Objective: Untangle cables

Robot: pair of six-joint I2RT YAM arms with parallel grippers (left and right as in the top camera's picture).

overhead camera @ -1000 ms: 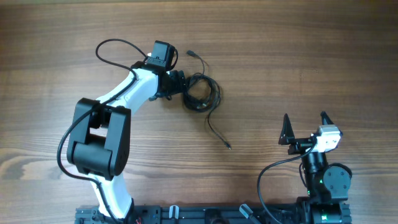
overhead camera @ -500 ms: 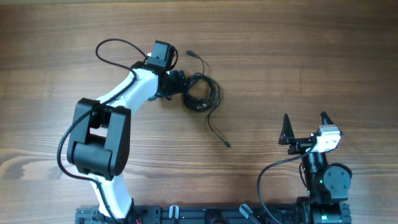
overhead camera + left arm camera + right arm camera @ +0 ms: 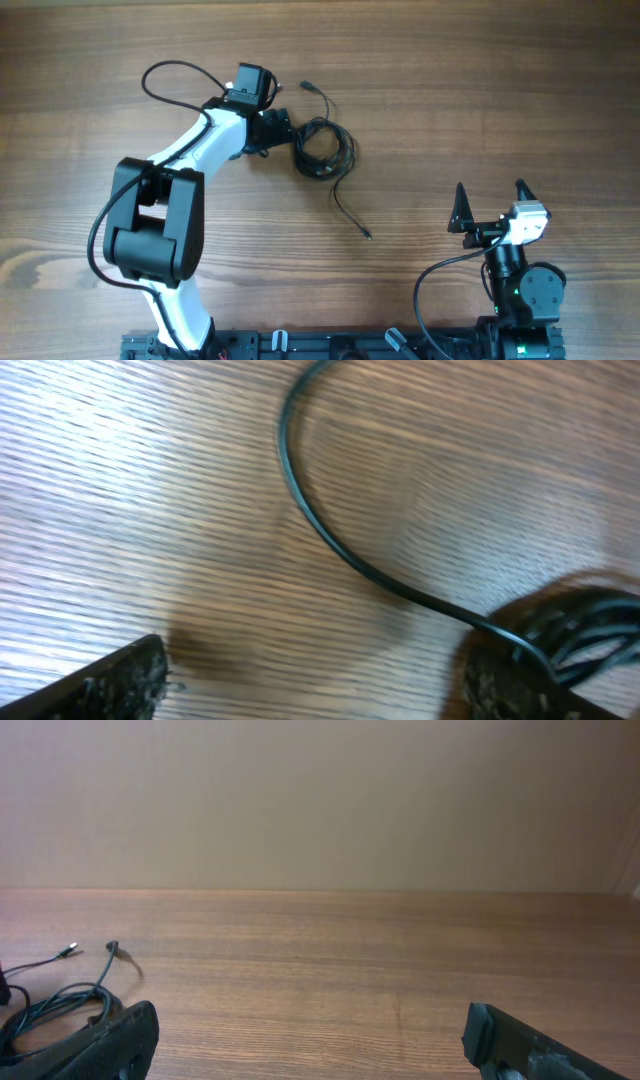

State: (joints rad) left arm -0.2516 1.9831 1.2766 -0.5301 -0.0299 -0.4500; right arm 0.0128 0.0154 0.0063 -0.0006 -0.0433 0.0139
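Sitting beside the cables (image 3: pixel 315 170), left gripper (image 3: pixel 286 130) gapes apart; right gripper (image 3: pixel 490 192) also apart.

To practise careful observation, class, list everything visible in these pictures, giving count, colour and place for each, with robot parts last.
cables: one tangled bundle, strand count unclear, black, mid-table
table: one, brown wood, beneath everything
wall: one, beige, behind table
left arm: one, white and black, reaching to bundle
right arm: one, mostly black, near table edge
left end effector: one, black, open beside bundle
right end effector: one, black, open, far from bundle
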